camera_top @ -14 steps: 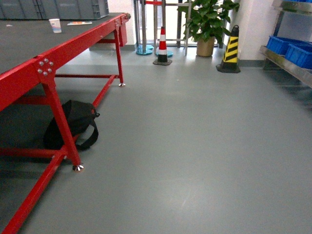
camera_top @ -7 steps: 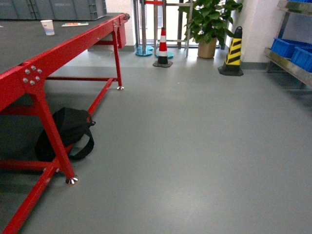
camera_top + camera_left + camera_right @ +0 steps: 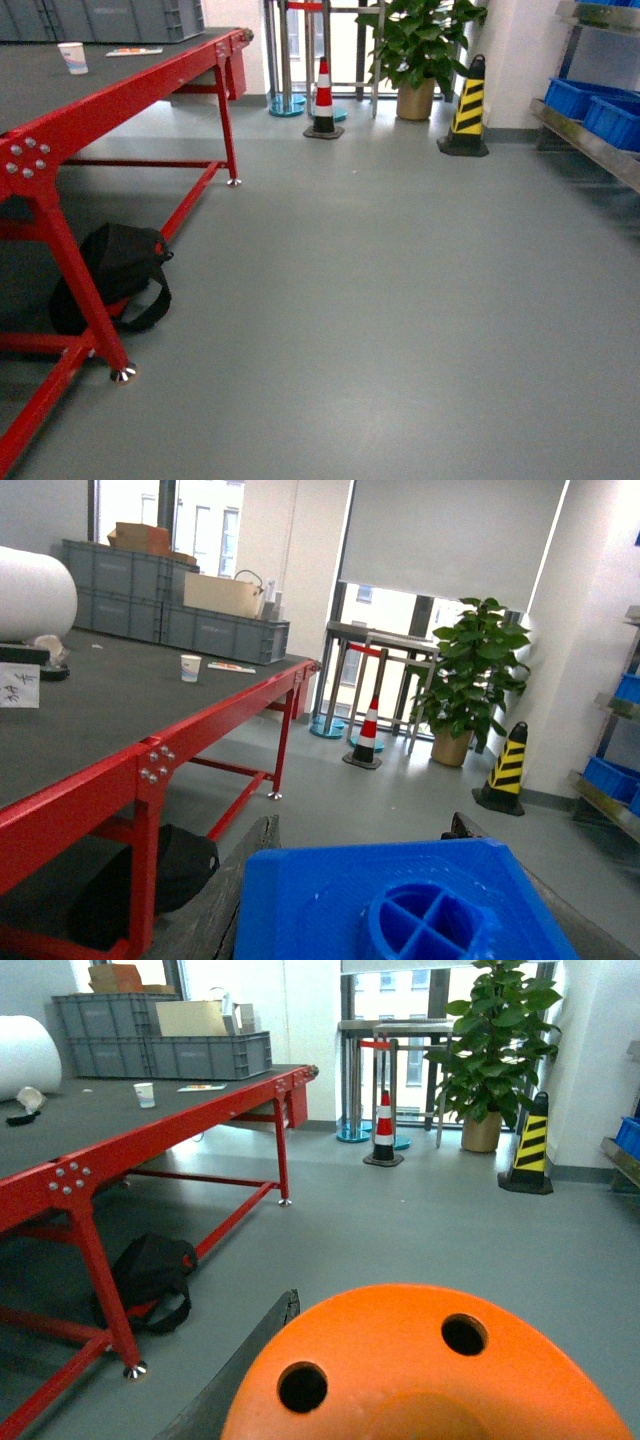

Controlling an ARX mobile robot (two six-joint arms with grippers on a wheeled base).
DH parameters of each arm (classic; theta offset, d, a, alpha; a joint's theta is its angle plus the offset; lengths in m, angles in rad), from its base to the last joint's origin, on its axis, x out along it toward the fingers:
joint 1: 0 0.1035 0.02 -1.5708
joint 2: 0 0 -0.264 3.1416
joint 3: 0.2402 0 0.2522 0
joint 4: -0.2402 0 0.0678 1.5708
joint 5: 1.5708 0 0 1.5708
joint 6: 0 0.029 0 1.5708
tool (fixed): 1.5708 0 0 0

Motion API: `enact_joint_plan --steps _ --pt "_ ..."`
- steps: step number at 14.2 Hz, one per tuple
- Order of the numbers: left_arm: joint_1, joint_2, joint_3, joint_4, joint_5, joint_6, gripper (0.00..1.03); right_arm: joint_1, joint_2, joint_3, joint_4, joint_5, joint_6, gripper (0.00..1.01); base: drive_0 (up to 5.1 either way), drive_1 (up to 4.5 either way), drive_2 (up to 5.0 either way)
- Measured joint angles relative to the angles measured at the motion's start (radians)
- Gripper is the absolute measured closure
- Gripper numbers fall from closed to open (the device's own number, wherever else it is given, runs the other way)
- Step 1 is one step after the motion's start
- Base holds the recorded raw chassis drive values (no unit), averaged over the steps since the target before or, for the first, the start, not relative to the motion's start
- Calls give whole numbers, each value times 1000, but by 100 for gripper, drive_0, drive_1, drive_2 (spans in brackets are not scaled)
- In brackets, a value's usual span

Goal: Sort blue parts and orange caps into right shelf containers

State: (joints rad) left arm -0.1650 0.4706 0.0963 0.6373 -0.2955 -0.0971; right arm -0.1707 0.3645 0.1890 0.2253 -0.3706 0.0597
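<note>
We are in transit: the head view shows open grey floor [image 3: 400,320] ahead, and neither gripper appears in it.

Largest first. The red table [image 3: 110,95] runs off to the left of both arms, with a black bag [image 3: 105,285] under it. The shelf [image 3: 590,140] stands ahead and to the right, carrying the blue crates [image 3: 590,105] that are our destination, well apart from both grippers. A plant [image 3: 420,45], a yellow-black cone [image 3: 468,105] and a red-white cone [image 3: 322,95] stand far ahead, left of the shelf.

The blue part [image 3: 400,900] fills the bottom of the left wrist view, directly under that camera, with dark finger [image 3: 225,900] surfaces flanking it. We judge the left gripper clamped on it. The part has flat faces and a moulded cross-ribbed socket, so it should be stiff, light and matte enough to resist slipping. The flat sides are the correct grip surfaces.

The orange cap [image 3: 430,1370] sits likewise under the right wrist camera, one dark finger [image 3: 250,1370] visible beside it. We judge the right gripper clamped on it. The cap is domed, smooth and pierced by round holes. We expect it to be rigid and light but prone to rolling out of the jaws, so hold it across its widest part.
</note>
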Motion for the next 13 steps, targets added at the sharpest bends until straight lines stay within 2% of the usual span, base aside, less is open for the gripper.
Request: enact_joint_plan --steps 13 --pt "0 0 0 -1 2 0 59 0 0 0 0 0 0 59 2 434 -430"
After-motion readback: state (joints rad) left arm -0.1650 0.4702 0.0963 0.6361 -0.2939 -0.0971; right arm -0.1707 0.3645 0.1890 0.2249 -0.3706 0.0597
